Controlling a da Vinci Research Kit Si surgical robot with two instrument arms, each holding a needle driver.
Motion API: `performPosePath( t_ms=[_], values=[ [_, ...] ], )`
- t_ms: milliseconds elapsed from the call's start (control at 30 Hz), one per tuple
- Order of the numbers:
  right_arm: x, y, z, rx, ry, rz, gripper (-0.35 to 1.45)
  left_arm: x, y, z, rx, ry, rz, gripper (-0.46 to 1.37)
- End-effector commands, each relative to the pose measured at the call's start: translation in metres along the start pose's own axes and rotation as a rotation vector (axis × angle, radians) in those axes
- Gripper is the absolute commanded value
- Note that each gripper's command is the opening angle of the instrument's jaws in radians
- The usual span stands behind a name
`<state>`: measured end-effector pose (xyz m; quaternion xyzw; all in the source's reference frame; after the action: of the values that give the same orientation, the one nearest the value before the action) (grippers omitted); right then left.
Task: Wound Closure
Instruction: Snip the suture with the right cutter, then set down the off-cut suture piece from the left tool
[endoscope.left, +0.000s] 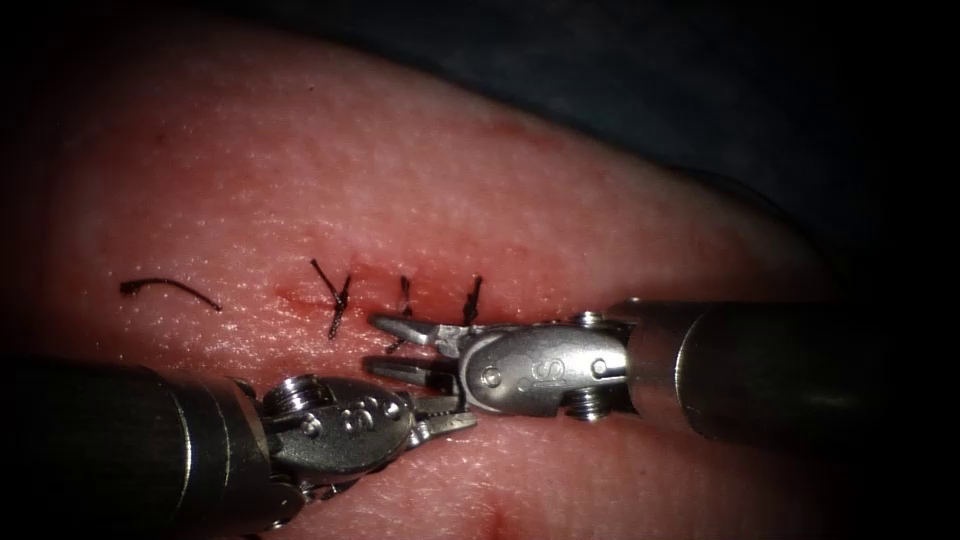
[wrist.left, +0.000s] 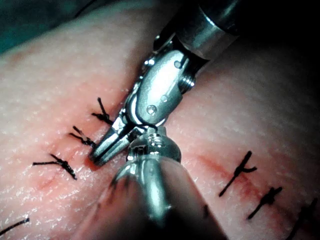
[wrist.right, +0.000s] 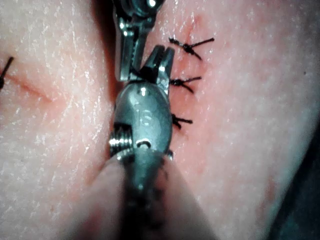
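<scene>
Landmark: the row of three dark knotted stitches (endoscope.left: 405, 298) across the closed cut in the pink, pebbled pork-belly tissue (endoscope.left: 500, 190).

Right arm's silver needle-driver tool (endoscope.left: 385, 345): comes in from the right side of the endoscope view, its tip lying just below the stitch row. Jaws apart, one blade just under the middle stitch, the other lower, nearer the left tool. Nothing seen between them. In the right wrist view the same tool (wrist.right: 152, 62) sits with its tip just beside the stitches (wrist.right: 186, 80), jaws parted.

Left arm's silver needle-driver tool (endoscope.left: 455, 415): below the stitch row and below the right tool, its tip close against the right tool's wrist body. Jaws look nearly together; cannot tell whether they clamp anything. In the left wrist view the right arm's tool (wrist.left: 107, 150) points at the stitches (wrist.left: 82, 139).

Curved needle: cannot make it out in any view, so cannot say where it lies or whether it is in the tissue.

A loose dark cut end of thread (endoscope.left: 170, 290) lies on the tissue well to the left of the stitch row, apart from both tools.

Faint red fluid (endoscope.left: 295, 296) stains the cut line beside the leftmost stitch.
</scene>
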<state>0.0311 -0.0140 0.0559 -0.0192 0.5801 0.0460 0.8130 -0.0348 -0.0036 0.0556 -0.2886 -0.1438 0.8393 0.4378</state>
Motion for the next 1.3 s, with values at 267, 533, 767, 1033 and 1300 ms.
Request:
performPosePath(
  t_ms=[267,533,767,1033,1300],
  values=[
    [-0.0001,0.0002,0.0001,0.024,0.005,-0.011,-0.35,-0.0001,0.0,-0.0001,-0.011,0.0,0.001,-0.35],
    [0.0,0.0004,0.0,-0.016,-0.018,-0.008,1.23,-0.0006,-0.0004,-0.0008,-0.017,-0.001,0.007,-0.35],
    [-0.0002,0.001,-0.0012,-0.039,-0.026,-0.007,1.44,-0.0009,-0.0005,-0.001,-0.018,-0.002,0.008,-0.35],
    [0.0003,0.0025,-0.0064,-0.028,-0.026,0.01,1.44,-0.0014,-0.0008,-0.0016,-0.025,-0.003,0.014,-0.35],
    [0.0006,0.0041,-0.0109,-0.049,-0.041,0.028,1.44,-0.0013,-0.0002,-0.0015,-0.018,-0.002,0.04,-0.35]
  ],
)
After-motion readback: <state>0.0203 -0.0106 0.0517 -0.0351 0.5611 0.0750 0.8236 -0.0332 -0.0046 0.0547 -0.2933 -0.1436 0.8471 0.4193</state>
